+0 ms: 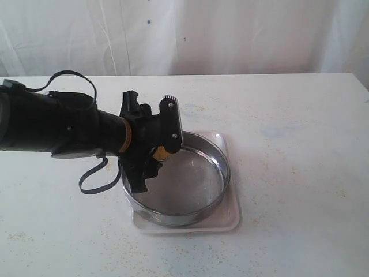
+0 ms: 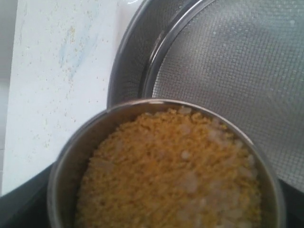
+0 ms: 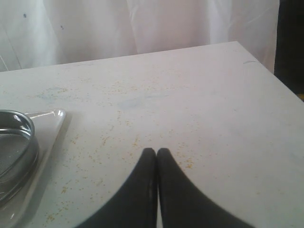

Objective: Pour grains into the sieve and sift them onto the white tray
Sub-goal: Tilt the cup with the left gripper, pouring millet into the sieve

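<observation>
The sieve (image 1: pixel 190 176) rests on the white tray (image 1: pixel 230 216) at mid-table; its mesh (image 2: pixel 237 71) looks bare. My left gripper (image 1: pixel 157 151) hangs over the sieve's left rim, shut on a small steel cup (image 2: pixel 66 156). The cup is filled with grains (image 2: pixel 175 171), golden granules with white kernels mixed in, and is held close above the sieve rim (image 2: pixel 128 61). The left fingers hide most of the cup in the exterior view. My right gripper (image 3: pixel 156 151) is shut and holds nothing, low over bare table to the right of the tray (image 3: pixel 47 124) and the sieve (image 3: pixel 19 142). It is outside the exterior view.
Stray yellow granules dot the white tabletop (image 1: pixel 288 144) around the tray. A white curtain (image 1: pixel 230 34) backs the table. The table's right edge (image 3: pixel 266 66) lies near the right gripper. A loose black cable loop (image 1: pixel 92 179) hangs under the left arm.
</observation>
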`<state>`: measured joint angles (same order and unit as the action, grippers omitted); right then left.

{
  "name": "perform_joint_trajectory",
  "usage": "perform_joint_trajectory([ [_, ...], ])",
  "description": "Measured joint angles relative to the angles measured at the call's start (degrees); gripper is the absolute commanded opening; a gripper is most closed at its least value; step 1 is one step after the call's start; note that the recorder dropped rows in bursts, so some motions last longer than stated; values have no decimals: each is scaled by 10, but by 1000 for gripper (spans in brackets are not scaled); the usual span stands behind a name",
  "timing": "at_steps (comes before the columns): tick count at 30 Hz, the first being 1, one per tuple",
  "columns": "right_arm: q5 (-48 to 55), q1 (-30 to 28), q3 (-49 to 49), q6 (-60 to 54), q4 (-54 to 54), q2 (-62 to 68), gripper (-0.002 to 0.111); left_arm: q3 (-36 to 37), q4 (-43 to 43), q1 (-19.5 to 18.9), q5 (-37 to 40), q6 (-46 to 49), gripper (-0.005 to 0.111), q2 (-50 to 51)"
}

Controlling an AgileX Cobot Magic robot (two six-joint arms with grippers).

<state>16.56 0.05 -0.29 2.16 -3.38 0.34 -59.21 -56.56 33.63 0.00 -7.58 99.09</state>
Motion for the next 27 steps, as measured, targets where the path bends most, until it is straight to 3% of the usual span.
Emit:
perform_joint_trajectory([
  [17, 0, 0, 0, 0, 0, 0, 0, -11, -70, 38, 87, 133, 0, 9],
  [27, 0, 0, 0, 0, 0, 0, 0, -13, -187, 45, 117, 150, 0, 9],
])
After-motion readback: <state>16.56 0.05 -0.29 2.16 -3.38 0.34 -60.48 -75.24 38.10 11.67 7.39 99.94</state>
